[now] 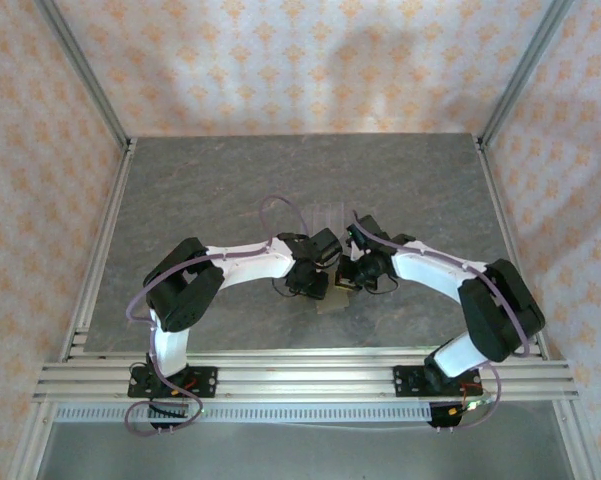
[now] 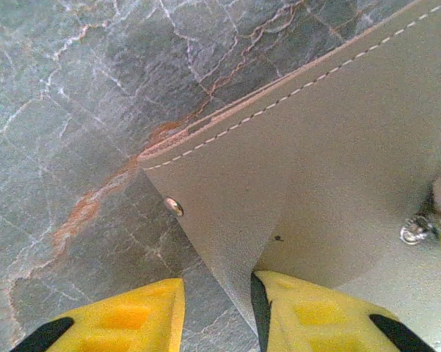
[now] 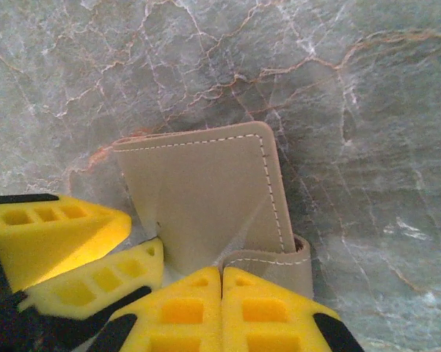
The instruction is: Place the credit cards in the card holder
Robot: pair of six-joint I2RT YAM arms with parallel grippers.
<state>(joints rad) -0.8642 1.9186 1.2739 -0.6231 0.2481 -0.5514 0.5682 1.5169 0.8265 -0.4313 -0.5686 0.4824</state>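
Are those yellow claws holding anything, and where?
Only the right one grips the card holder: left claw straddles one flap's edge, right claw pinches its near edge.

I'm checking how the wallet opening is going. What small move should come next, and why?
Probably the left gripper should close on its flap's edge so it can spread the card holder wider. Its jaws straddle the flap's edge beside the snap stud, while the right gripper, jaws together, pins the lower edge. No card is visible, so opening likely comes first.
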